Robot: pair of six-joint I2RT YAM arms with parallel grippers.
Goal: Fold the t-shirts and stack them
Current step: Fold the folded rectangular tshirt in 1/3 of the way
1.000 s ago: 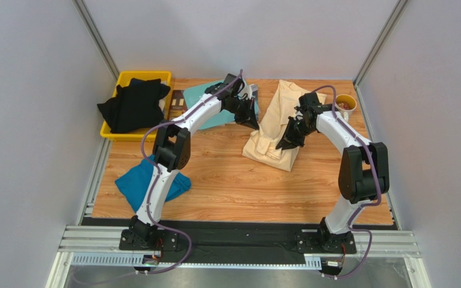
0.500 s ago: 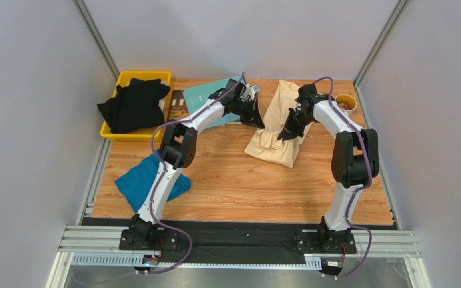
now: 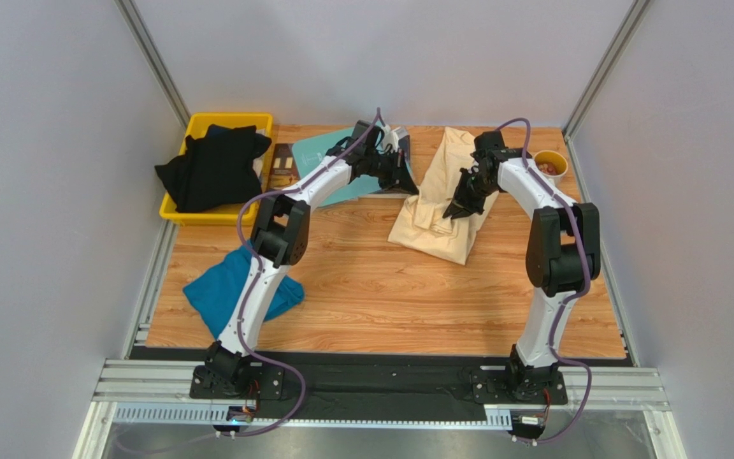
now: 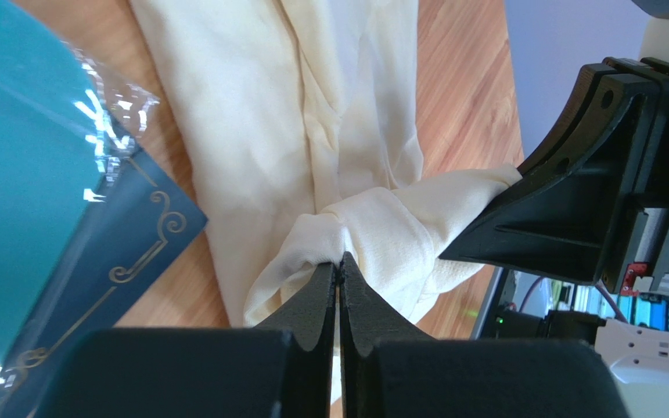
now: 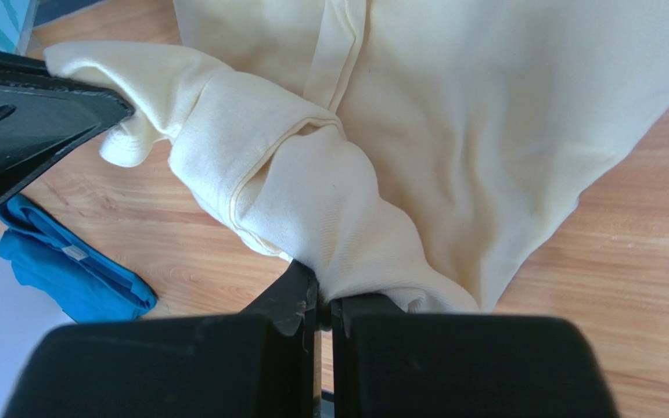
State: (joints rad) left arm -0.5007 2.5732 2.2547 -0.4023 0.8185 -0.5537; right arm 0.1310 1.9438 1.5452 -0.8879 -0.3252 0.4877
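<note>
A pale cream t-shirt [image 3: 438, 225] lies lengthwise at the back middle of the table. My left gripper [image 3: 410, 187] is shut on a bunched fold at its left edge [image 4: 340, 261]. Pinching the same raised fold from the other side, my right gripper [image 3: 454, 211] is shut on the cloth [image 5: 323, 292]. The cream cloth [image 5: 451, 113] spreads out flat beyond the fold. A teal-blue t-shirt [image 3: 220, 287] sits crumpled at the near left. Black t-shirts [image 3: 210, 167] are heaped in a yellow bin [image 3: 230, 120] at the back left.
A rigid teal board [image 3: 321, 153] lies flat just left of the cream shirt, under my left arm, and shows with its dark printed corner [image 4: 94, 261] in the left wrist view. A small cup [image 3: 551, 164] stands by the back right corner. Walls enclose three sides.
Both grippers have moved a little toward the back wall, staying shut on the cream shirt and dragging its near part with them. The other shirts have not moved.
</note>
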